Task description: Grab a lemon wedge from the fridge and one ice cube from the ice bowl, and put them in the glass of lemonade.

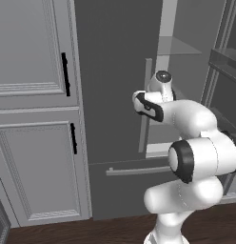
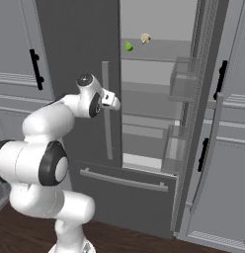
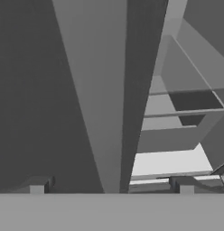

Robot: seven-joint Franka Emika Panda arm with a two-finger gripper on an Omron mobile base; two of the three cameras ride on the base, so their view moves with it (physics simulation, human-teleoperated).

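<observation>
gripper (image 3: 111,184) jaws released, straddling handle (image 3: 98,90) | fridge (image 2: 80,44) right door ajar | wedge (image 2: 128,46) on top shelf's left edge, unreached

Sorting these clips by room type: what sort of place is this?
Most likely a kitchen: a tall dark grey fridge stands open, with a lemon wedge on a shelf, and a panelled cabinet with black handles stands beside it.

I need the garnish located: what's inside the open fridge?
In the right base view, the fridge has a lemon wedge and a small beige lump on an upper shelf. Lower shelves look bare. The closed bottom drawer hides its contents.
</observation>
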